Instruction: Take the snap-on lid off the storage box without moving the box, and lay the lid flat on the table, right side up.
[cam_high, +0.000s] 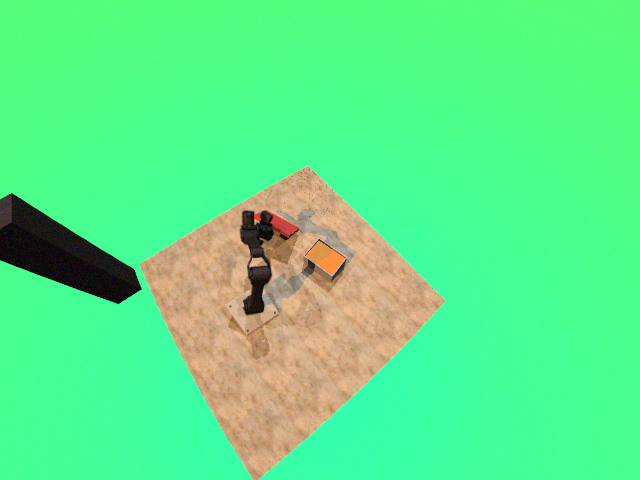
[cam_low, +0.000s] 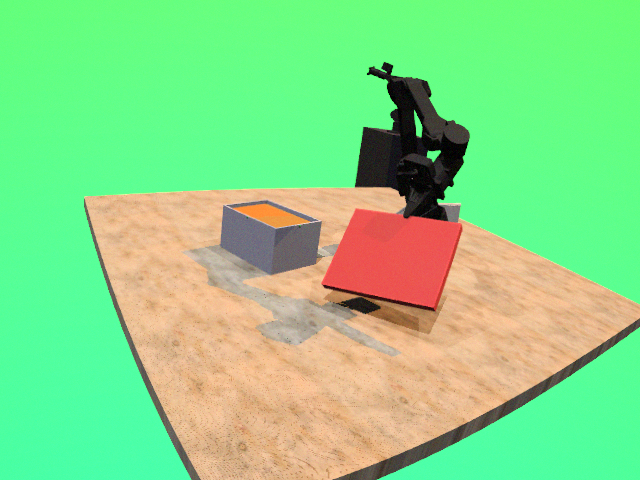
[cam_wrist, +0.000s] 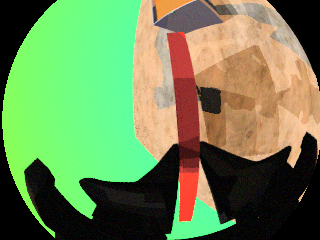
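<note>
The red lid (cam_high: 281, 225) (cam_low: 392, 258) (cam_wrist: 184, 100) is off the box and tilted steeply, its smooth broad face toward the exterior camera. My gripper (cam_low: 407, 213) (cam_wrist: 188, 147) is shut on the lid's upper edge. The lid's lower edge hangs a little above the table (cam_high: 336, 361) (cam_low: 232, 413); whether a corner touches is hard to tell. The grey-blue storage box (cam_low: 245, 245) (cam_wrist: 187, 19) stands upright and open, beside the lid and apart from it. The lid's underside is hidden in the exterior view.
An orange filling (cam_high: 324, 257) (cam_low: 268, 214) shows inside the box. A small black patch (cam_low: 361, 305) (cam_wrist: 210, 100) shows below the lid; what it is cannot be told. The arm's light base plate (cam_high: 266, 316) is on the table. A dark block (cam_high: 67, 258) (cam_low: 377, 157) appears beyond the table.
</note>
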